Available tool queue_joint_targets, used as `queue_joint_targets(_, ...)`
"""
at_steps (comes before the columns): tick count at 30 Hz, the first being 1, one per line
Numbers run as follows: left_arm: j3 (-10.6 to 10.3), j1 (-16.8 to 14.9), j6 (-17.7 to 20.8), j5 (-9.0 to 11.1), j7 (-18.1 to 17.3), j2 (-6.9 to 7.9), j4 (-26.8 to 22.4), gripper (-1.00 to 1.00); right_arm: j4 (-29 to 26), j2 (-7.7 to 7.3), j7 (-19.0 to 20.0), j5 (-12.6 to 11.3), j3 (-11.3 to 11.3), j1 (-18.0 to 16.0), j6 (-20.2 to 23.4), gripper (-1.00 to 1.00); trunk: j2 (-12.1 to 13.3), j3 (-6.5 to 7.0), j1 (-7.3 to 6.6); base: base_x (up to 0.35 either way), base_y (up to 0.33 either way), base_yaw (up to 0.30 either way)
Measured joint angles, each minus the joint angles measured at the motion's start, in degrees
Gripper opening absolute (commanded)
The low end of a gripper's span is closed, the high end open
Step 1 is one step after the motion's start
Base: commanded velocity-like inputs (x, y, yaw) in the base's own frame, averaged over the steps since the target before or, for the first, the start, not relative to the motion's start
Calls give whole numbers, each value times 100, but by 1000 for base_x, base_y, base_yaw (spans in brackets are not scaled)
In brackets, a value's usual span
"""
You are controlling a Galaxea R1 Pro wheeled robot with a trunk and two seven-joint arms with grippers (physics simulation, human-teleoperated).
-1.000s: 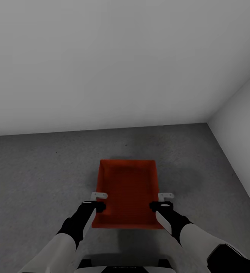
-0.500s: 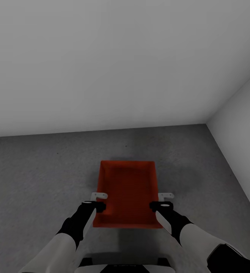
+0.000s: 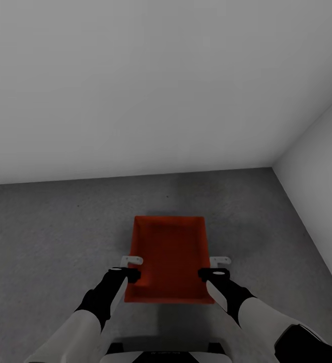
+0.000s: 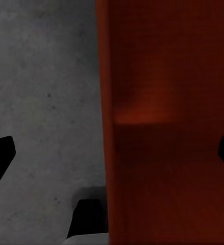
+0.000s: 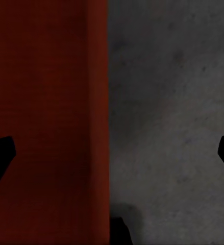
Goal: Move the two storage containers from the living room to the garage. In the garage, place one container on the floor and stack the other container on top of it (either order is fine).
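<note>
Now both claws straddle the red container point(image 3: 170, 257) walls, spread wide.

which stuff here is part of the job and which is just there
Part of the job:
- storage container, red-orange, open-topped
- concrete floor
- left end effector
- right end effector

Just there:
- white walls

Both arms reach forward and down from the near edge, white forearms ending in black wrists, angled inward toward each other. The left gripper point(image 3: 129, 267) sits at the left, the right gripper point(image 3: 217, 267) at the right, level with each other. Each gripper's jaws stand wide apart, dark fingertips point(image 4: 0, 158) at opposite edges of the wrist views.
</note>
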Motion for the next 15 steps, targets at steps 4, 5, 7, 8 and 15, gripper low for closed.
queue_joint_targets(4,0,-2,0,-6,4,0,0,100,1,0,1,0,0,3,0,100,122,90,-66,0,0,0)
queue_joint_targets(5,0,-3,0,-7,5,0,0,100,-1,0,1,0,0,3,0,100,122,99,-66,0,0,0)
queue_joint_targets(7,0,-2,0,-7,3,0,0,100,1,0,0,-1,-1,3,0,100,122,117,-66,0,0,0)
queue_joint_targets(8,0,-2,0,-7,1,0,-2,100,2,0,1,-1,-1,4,0,100,122,126,-66,0,0,0)
queue_joint_targets(15,-1,-2,0,-8,-5,-1,-10,100,2,0,1,-1,-1,1,0,100,122,189,-66,0,0,0)
